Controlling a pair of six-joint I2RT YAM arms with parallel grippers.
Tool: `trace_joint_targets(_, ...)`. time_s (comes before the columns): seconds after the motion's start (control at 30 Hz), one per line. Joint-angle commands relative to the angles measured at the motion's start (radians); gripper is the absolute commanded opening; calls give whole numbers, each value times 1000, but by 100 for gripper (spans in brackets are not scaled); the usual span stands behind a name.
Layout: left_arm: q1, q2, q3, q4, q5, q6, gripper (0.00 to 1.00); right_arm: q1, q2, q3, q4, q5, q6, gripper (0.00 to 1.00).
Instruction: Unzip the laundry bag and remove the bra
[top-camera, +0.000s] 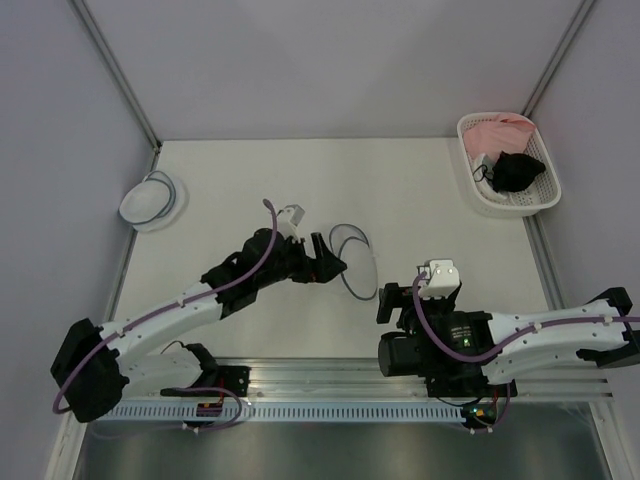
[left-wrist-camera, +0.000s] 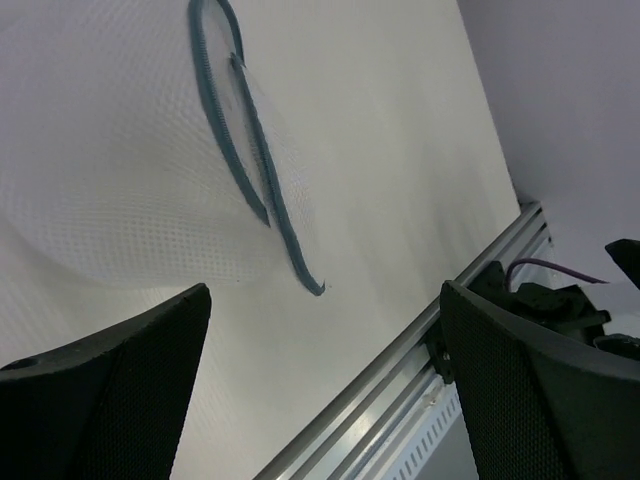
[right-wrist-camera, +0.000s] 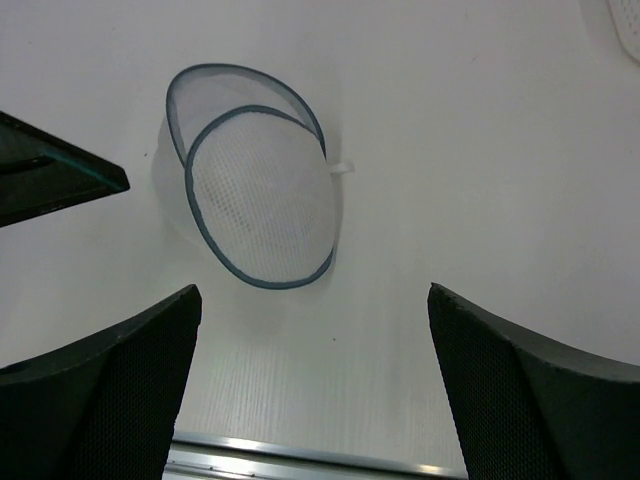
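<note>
The bag (top-camera: 355, 262) sits in the middle of the table (top-camera: 230, 190), between the two arms. In the right wrist view its zip looks undone. The flat lid (right-wrist-camera: 262, 205) has swung off the rim and leans to one side, so the mouth is open. I can see through the white net, and nothing seems to be inside. So the zip part looks done, and I think the bra is out too. A black thing (top-camera: 515, 172) and a pink thing (top-camera: 500, 130) lie in the basket (top-camera: 540, 195) at the far right corner. One of them may be the bra, but I cannot tell for sure. The left gripper (top-camera: 328, 262) is just beside the bag, with its fingers wide apart and holding nothing. The right gripper (top-camera: 398, 300) is near the bag on the other side, fingers apart too and empty. If the bra is in the basket, there is little left to do.
</note>
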Motion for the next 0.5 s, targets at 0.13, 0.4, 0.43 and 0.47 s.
trace_joint_targets(0.13,-135,284,250,-99,-288,133,100,-3,-42,-25,-94,-61,110,98)
trace_joint_targets(0.4,-186,425,381,-271,-485,111,99,-3,-103,-71,-80,-70,104,98)
trace_joint_targets(0.43,-189,424,379,-271,-482,110,99,-3,-109,-75,-75,-73,101,98)
trace_joint_targets(0.47,-189,422,375,-265,-481,107,99,-3,-117,-80,-74,-73,101,98)
